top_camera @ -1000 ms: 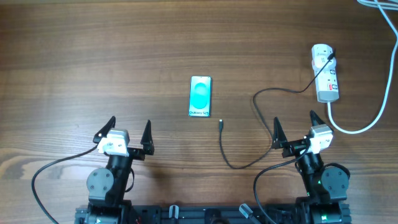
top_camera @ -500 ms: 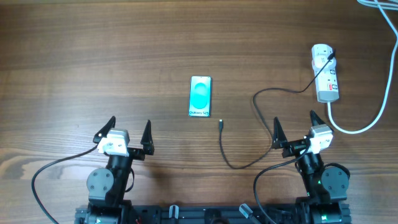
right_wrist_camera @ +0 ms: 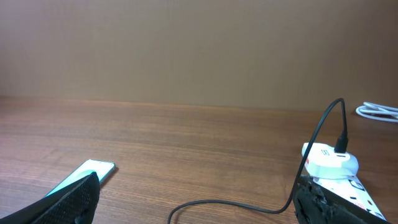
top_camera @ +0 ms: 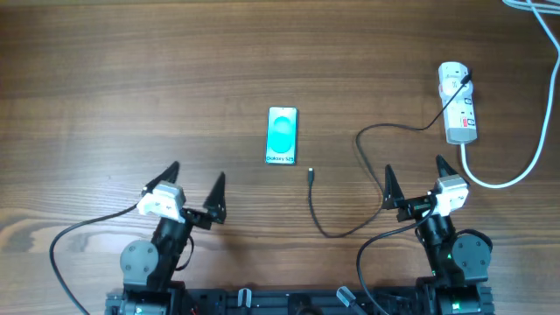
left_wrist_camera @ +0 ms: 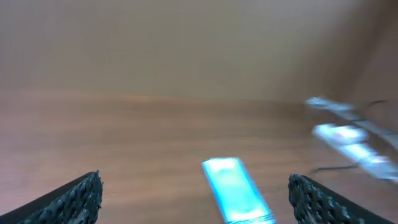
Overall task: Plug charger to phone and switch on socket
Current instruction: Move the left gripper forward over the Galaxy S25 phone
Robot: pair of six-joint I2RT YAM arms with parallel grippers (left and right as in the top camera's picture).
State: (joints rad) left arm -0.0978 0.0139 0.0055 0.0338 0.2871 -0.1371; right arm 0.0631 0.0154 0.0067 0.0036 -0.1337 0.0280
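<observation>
Left end effector (top_camera: 197, 171): fingers spread wide, holding nothing, above the tabletop (top_camera: 131, 87). Right end effector (top_camera: 414, 166): also wide, empty.

Phone (top_camera: 282, 136): flat, screen up, ahead and to the right of the left end effector, ahead and well left of the right one. "Galaxy" end faces the arms.

Charger (top_camera: 358, 140): its connector tip (top_camera: 311, 174) lies loose between the 2 end effectors, near the phone's near end but apart from it. The cable loops just left of the right end effector and runs on to the socket (top_camera: 458, 114), with its plug seated at the far end.

Socket: ahead and slightly right of the right end effector. White cord (top_camera: 516, 179) curves off to its right.

Surface: brown wood grain. A plain tan wall stands behind. The left wrist view is blurred.
</observation>
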